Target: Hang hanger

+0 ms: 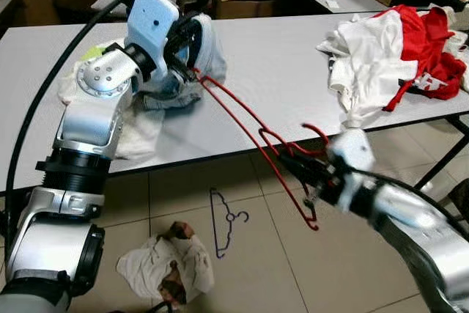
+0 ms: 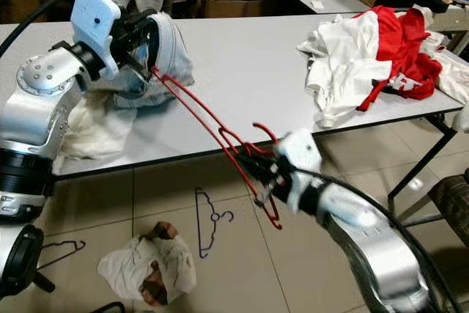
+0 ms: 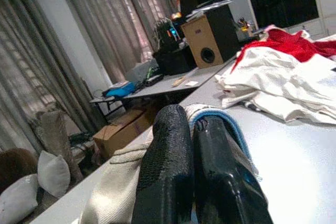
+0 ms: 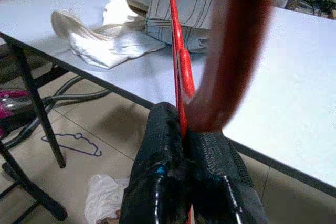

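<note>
Two end effectors | right (image 1: 306, 174) clenched on red hanger (image 1: 249, 126) | left (image 2: 150, 53) clamps jeans (image 2: 172, 53)

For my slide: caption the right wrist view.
Right claw shut on red hanger, pointing toward denim garment on white table.

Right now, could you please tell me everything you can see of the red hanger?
The red hanger is thin wire with a curled hook, and looks plastic-coated. It slants from the jeans on the table out past the table's front edge, above the floor. The right tool is shut on it near the hook end. Its far end runs into the jeans, which the left tool pinches shut. Whether that end is inside the fabric is hidden.
</note>
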### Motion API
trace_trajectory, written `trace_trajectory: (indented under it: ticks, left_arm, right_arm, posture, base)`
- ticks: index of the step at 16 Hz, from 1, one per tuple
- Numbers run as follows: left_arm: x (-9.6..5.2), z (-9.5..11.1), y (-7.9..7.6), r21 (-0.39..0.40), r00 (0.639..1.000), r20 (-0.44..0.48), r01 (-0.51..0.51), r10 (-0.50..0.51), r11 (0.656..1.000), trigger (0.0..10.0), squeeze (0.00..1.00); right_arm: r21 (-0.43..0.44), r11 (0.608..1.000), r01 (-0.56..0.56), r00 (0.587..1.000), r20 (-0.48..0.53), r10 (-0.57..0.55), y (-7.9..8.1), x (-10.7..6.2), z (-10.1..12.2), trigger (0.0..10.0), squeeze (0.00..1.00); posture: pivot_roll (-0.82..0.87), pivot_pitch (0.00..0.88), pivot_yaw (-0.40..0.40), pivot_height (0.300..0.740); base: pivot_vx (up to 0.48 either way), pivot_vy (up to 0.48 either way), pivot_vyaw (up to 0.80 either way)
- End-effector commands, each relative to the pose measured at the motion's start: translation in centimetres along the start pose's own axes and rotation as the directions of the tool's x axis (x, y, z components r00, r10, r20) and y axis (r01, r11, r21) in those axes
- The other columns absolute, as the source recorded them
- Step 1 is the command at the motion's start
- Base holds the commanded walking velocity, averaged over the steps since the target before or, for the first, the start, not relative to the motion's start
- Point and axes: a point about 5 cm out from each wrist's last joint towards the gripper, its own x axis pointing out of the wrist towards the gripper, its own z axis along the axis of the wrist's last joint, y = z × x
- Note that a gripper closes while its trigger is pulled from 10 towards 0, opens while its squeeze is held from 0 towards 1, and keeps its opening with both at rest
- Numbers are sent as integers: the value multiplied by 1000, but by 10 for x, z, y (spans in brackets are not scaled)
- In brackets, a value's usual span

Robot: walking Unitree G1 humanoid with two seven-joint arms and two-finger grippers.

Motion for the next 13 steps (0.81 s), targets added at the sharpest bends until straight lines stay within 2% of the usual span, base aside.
trace_trajectory:
  ticks: [1,6,9,11,13]
  left_arm:
    - [2,11,0,34,1000,29,10,-11,999,0,0]
    - [-2,3,-3,59,999,-21,28,-27,998,0,0]
    - [-3,2,-6,68,998,-36,48,-45,997,0,0]
    - [-1,4,-6,63,999,-25,41,-40,997,0,0]
    - [2,3,-11,54,999,-27,45,-44,998,0,0]
  right_arm:
    - [-18,1000,8,1000,13,-8,-2,2,4,10000,0]
    - [30,993,114,992,55,-115,-13,13,9,10000,0]
    - [202,933,299,948,45,-314,-28,24,10,10000,0]
    - [217,938,271,960,7,-279,-24,29,7,10000,0]
    - [189,971,145,988,34,-154,-10,35,10,10000,0]
  posture:
    - [-68,0,-31,740]
    - [-60,0,-34,740]
    - [-59,0,-30,740]
    - [-61,0,-33,740]
    - [-60,0,-37,740]
  base:
    - [0,0,0]
    - [0,0,0]
    - [0,0,0]
    - [0,0,0]
    - [0,0,0]
